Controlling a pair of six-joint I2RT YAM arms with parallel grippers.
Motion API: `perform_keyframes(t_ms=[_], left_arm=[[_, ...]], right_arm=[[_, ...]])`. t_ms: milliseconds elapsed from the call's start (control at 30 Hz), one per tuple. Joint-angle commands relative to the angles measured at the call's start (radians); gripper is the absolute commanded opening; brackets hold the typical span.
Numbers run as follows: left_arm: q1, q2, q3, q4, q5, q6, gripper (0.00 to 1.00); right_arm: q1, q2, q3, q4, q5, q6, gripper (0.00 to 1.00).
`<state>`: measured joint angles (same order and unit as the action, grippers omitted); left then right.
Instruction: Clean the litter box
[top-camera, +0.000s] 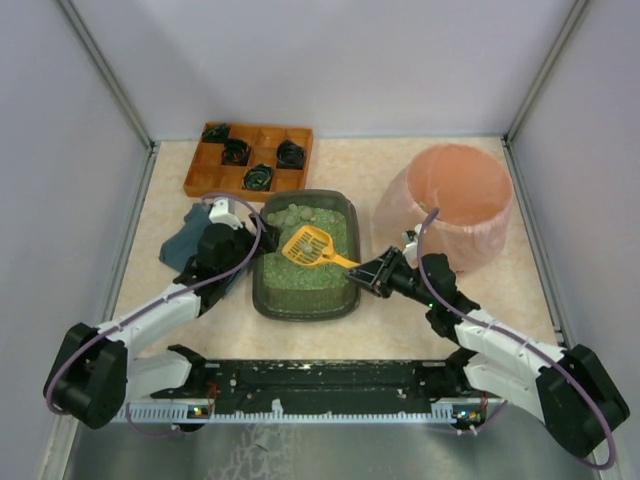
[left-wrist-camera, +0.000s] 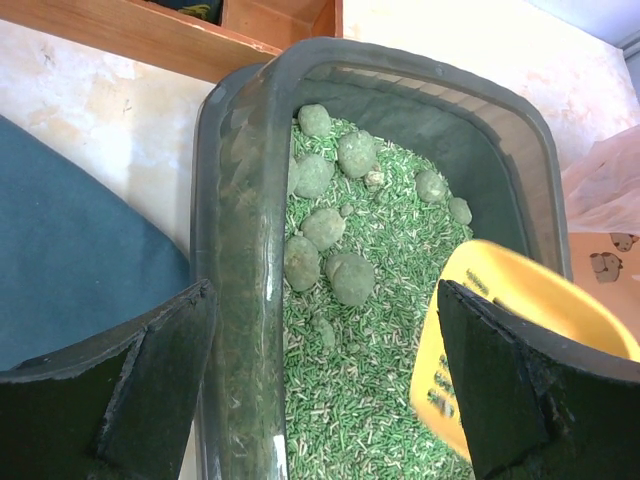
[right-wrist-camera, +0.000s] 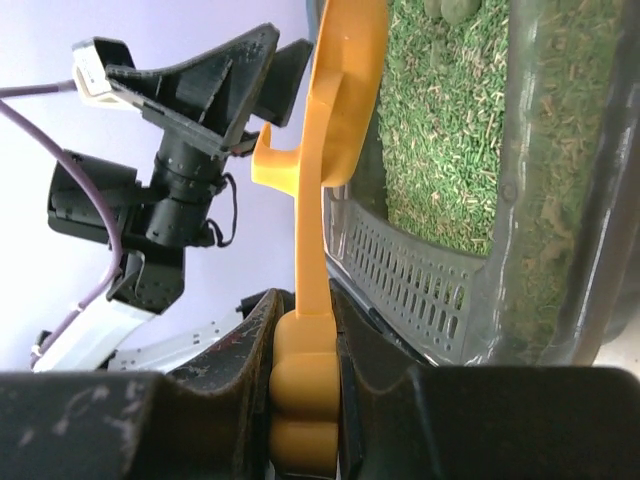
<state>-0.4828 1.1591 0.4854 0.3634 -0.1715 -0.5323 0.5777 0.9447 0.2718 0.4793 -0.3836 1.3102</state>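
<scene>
Top external: beige table (top-camera: 345, 165), pale walls (top-camera: 340, 60)

Orange-brown wooden compartment tray (top-camera: 248, 160) at back left of the pale counter (top-camera: 525, 290), holding four dark coiled items (top-camera: 290, 153). Tall pink bag-lined bin (top-camera: 455, 200) far right. Dark blue cloth (top-camera: 182, 246) lying left.

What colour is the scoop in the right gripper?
Yellow-orange; the scoop shows best in the top external view.
</scene>
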Motion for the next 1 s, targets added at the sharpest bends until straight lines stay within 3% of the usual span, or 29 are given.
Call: perform_keyframes(t_ms=[0, 167, 267, 433, 633, 967], left_arm=[[-0.006, -0.08, -0.013, -0.088, -0.004, -0.013, 0.95], [-0.005, -0.112, -0.103, 0.007, -0.013, 0.022, 0.91], [-0.005, -0.102, -0.099, 0.008, -0.016, 0.041, 0.91], [-0.006, -0.072, -0.083, 0.009, 0.024, 0.044, 0.89], [-0.006, -0.057, -0.073, 0.0, 0.025, 0.048, 0.88], [-0.006, -0.068, -0.081, 0.004, 0.017, 0.045, 0.86]], right_arm=[[-0.02, -0.076, -0.043, 0.111, 0.054, 0.046, 0.0], [-0.009, 0.01, 0.046, 0.093, -0.085, -0.036, 0.0], [-0.033, -0.089, -0.024, 0.053, 0.044, 0.028, 0.0], [-0.003, -0.047, 0.061, 0.003, -0.05, -0.06, 0.0], [-0.004, -0.122, 0.063, -0.079, 0.044, -0.058, 0.0], [-0.006, -0.165, 0.22, -0.324, 0.095, -0.118, 0.0]])
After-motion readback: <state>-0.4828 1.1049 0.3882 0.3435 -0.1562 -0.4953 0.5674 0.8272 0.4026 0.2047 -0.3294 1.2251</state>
